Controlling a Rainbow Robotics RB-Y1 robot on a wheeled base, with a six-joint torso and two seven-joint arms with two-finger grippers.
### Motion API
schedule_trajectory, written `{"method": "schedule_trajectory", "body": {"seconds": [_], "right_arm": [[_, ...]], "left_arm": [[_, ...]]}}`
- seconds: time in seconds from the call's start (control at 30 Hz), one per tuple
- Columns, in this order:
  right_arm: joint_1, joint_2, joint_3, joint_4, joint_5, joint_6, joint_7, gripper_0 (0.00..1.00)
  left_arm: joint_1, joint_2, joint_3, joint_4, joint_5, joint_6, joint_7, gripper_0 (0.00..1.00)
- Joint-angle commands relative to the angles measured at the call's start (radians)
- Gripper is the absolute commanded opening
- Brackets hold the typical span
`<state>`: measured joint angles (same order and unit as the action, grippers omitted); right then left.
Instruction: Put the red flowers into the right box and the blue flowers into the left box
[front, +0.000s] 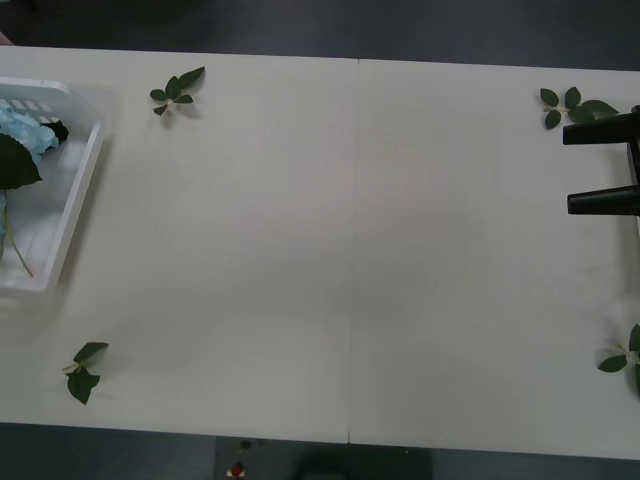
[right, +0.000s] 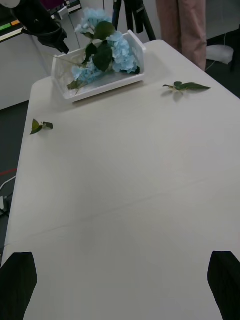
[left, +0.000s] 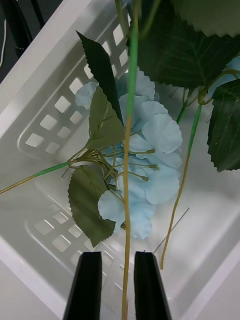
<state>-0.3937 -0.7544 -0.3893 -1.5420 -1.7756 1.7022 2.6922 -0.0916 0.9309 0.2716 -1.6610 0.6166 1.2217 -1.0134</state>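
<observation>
The left box (front: 85, 190) is a white slotted basket at the table's far left, also seen in the right wrist view (right: 105, 90). Blue flowers (front: 18, 125) lie piled in it (right: 120, 50), pale blue heads with dark leaves (left: 155, 165). My left gripper (left: 118, 260) hangs just above the basket's inside (left: 50, 115). Its black fingers are a narrow gap apart, and a long green stem (left: 127, 150) runs through that gap. My right gripper (front: 568, 168) hovers open at the table's right edge with nothing between its fingers (right: 120, 285). The red flowers and the right box are out of view.
Loose green leaf sprigs lie on the white table: back left (front: 175, 90), back right (front: 575, 105), front left (front: 82, 370), and at the right edge (front: 625, 355). A seam (front: 355, 250) runs across the tabletop's middle.
</observation>
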Motion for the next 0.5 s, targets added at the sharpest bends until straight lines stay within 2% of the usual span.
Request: {"method": "schedule_trajectory", "body": {"seconds": [0.03,0.07,0.13,0.37,0.43,0.5], "right_arm": [[-0.017,-0.062,-0.005,0.008,0.016,0.014,0.013,1.0],[-0.017,-0.072,-0.006,0.013,0.027,0.024,0.013,1.0],[-0.017,-0.091,-0.011,0.022,0.045,0.037,0.013,1.0],[-0.017,-0.129,-0.031,0.031,0.088,0.08,0.013,1.0],[-0.017,-0.132,-0.045,0.031,0.1,0.094,0.013,1.0],[-0.017,-0.134,-0.056,0.031,0.104,0.106,0.013,1.0]], "left_arm": [[0.009,0.035,0.028,-0.008,-0.008,-0.01,-0.036,0.48],[0.012,0.035,0.029,-0.011,-0.009,-0.011,-0.039,0.57],[0.013,0.035,0.028,-0.013,-0.011,-0.011,-0.045,0.66],[0.016,0.065,0.031,-0.054,0.02,-0.013,-0.056,0.78],[0.018,0.082,0.043,-0.089,0.08,-0.014,-0.056,0.81],[0.016,0.098,0.054,-0.148,0.167,-0.033,-0.054,0.88]]}}
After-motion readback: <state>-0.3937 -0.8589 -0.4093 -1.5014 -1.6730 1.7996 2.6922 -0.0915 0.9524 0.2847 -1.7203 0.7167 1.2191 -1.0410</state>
